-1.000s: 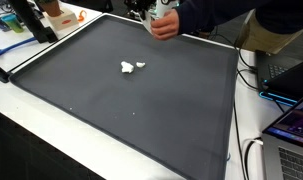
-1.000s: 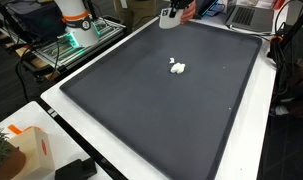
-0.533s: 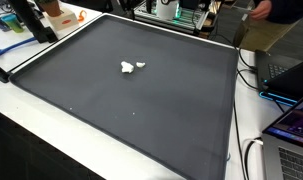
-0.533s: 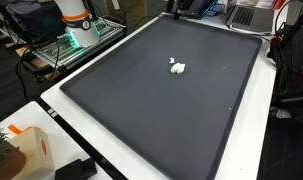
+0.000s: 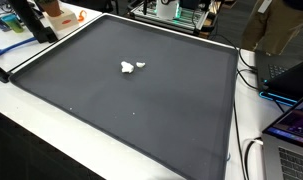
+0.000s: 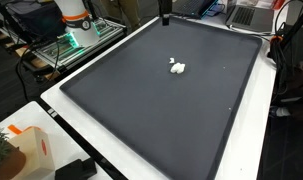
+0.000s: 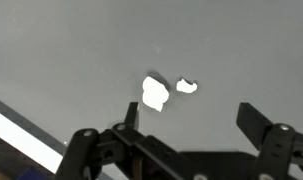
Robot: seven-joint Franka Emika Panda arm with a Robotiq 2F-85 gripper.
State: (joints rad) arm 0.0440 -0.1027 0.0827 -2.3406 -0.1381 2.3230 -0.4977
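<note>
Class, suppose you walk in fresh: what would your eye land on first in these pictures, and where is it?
Two small white crumpled scraps stand out, lying close together a little off the middle of the big dark grey mat. In the wrist view the claw hangs open over the mat, holding nothing, with the scraps just beyond its fingers.

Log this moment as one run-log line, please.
gripper: open, empty | nearest: two white scraps on dark mat | contact: none

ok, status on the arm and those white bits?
Jaws open, empty. Two white scraps lying side by side on the dark mat, clear of the jaws. Nothing between jaws and scraps in wrist view.
</note>
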